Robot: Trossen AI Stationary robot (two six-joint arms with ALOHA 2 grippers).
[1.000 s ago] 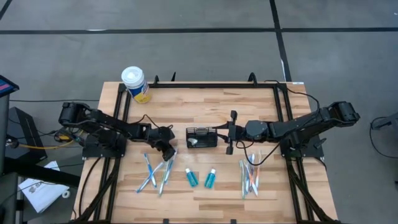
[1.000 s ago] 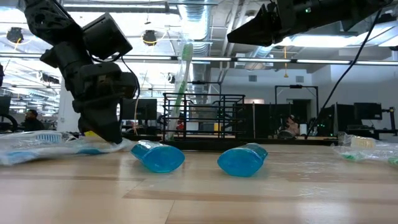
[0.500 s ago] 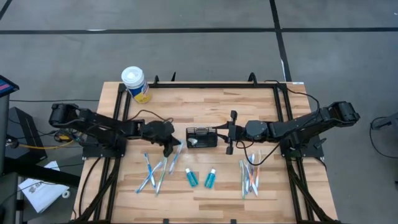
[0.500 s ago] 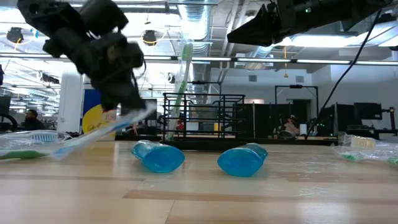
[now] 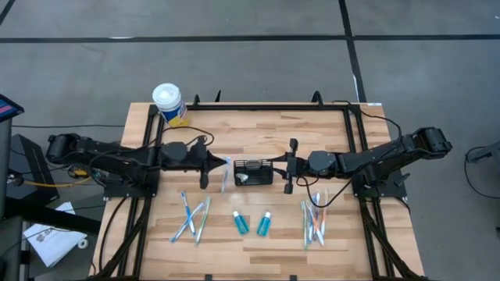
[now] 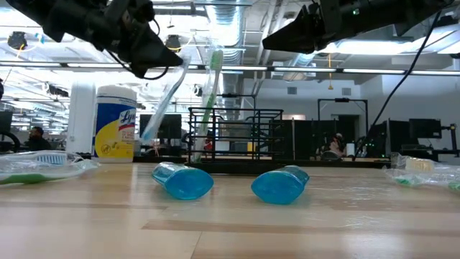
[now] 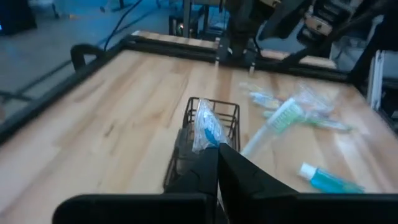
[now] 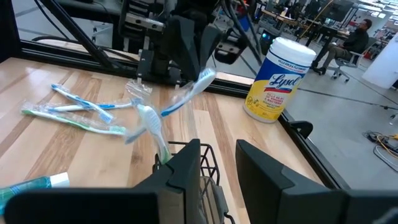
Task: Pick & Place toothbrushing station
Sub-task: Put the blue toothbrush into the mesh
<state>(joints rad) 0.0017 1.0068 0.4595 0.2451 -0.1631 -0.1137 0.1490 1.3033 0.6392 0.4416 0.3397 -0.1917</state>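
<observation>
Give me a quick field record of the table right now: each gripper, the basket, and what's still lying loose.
left gripper: shut on a wrapped blue toothbrush, held in the air just left of the basket
right gripper: part open above the basket's right end
basket: mid-table, one green toothbrush standing in it
left toothbrush pile: on the table
right toothbrush pile: on the table
teal tubes: two, lying in front of the basket
wipes canister: far left corner

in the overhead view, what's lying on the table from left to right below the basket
loose toothbrushes on the left → left teal tube → right teal tube → toothbrush bundle on the right
</observation>
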